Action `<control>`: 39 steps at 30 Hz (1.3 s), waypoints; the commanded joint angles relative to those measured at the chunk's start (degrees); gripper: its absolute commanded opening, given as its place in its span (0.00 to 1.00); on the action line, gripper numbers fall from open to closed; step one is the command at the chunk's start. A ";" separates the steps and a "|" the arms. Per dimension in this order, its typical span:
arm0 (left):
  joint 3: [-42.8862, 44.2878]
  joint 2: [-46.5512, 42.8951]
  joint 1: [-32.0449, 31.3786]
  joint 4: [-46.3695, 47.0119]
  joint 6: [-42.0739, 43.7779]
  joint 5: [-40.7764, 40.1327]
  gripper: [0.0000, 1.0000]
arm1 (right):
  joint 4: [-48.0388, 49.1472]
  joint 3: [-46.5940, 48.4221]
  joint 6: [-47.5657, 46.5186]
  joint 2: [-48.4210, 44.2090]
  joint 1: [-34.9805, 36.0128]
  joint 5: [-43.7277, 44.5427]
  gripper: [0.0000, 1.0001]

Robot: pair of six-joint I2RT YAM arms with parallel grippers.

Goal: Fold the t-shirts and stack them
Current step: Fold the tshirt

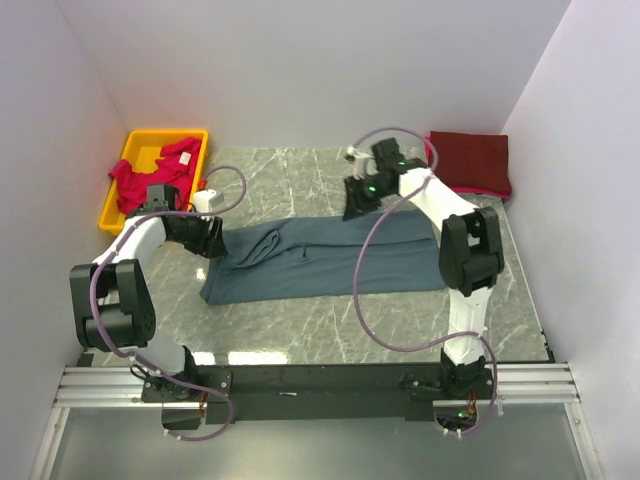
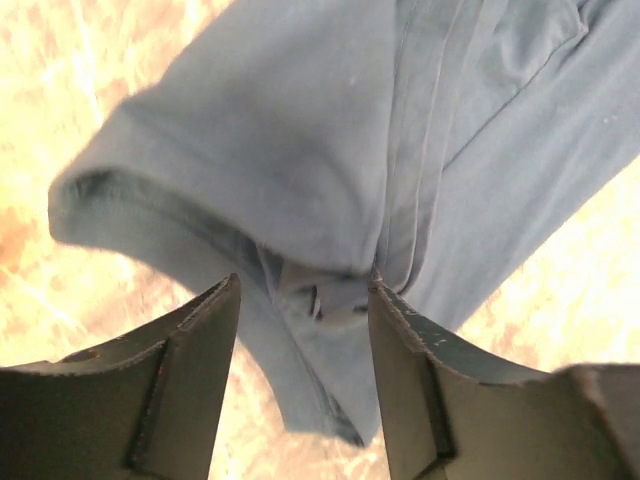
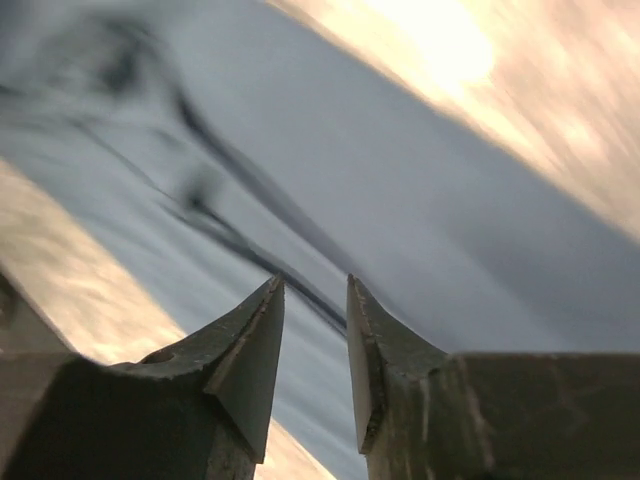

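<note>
The blue-grey shirt (image 1: 320, 255) lies on the desk (image 1: 300, 335) between the two arms, already doubled into a long band running left to right. The left hand (image 2: 305, 285) hangs over its left end with its fingers standing well apart and nothing between them. A sleeve (image 2: 200, 150) and a bunch of seams lie just beyond the fingertips. The right hand (image 3: 313, 282) is over the far edge of the band just right of its middle. Its fingers are set narrow with a clear gap, and they hold nothing, though this view is blurred.

The maroon shirt (image 1: 472, 160) sits folded at the far right corner of the desk. The red shirt (image 1: 150, 178) is heaped in the yellow bin (image 1: 165, 135) at the far left.

The cloth looks thin, limp and light. It will likely sag from any single pinch and drag across the stone-patterned top instead of sliding as one piece. The layers can also slip over each other, so a pinch should take all of them at once. I judge the best holds to be the two corners of one short end, one hand at each, at a hem or seam where the fabric is thicker. Lifting both together should keep the fold square.
</note>
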 commanded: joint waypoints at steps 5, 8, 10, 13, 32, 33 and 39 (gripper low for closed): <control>-2.83 -4.70 1.03 -4.37 4.74 5.18 0.62 | 3.89 16.14 11.91 10.37 9.38 -5.25 0.42; -4.42 -5.49 1.03 -2.35 4.13 4.75 0.62 | 4.33 20.55 14.72 14.34 12.55 -5.52 0.43; -4.69 -5.58 1.03 -2.00 3.95 4.57 0.61 | 5.38 22.22 17.08 15.67 14.65 -4.91 0.44; -4.95 -5.23 1.03 -1.29 3.69 4.31 0.60 | 7.49 23.64 19.64 17.95 16.51 -4.99 0.46; -6.62 -4.00 0.33 1.35 3.16 5.89 0.52 | 7.50 27.25 21.49 23.67 20.82 -2.53 0.46; -6.62 -4.00 0.24 1.35 3.25 5.89 0.52 | 7.50 27.24 21.41 23.76 20.82 -2.53 0.46; -6.88 -3.91 -0.28 1.70 3.25 5.98 0.50 | 6.71 27.25 20.62 24.11 20.99 -2.44 0.40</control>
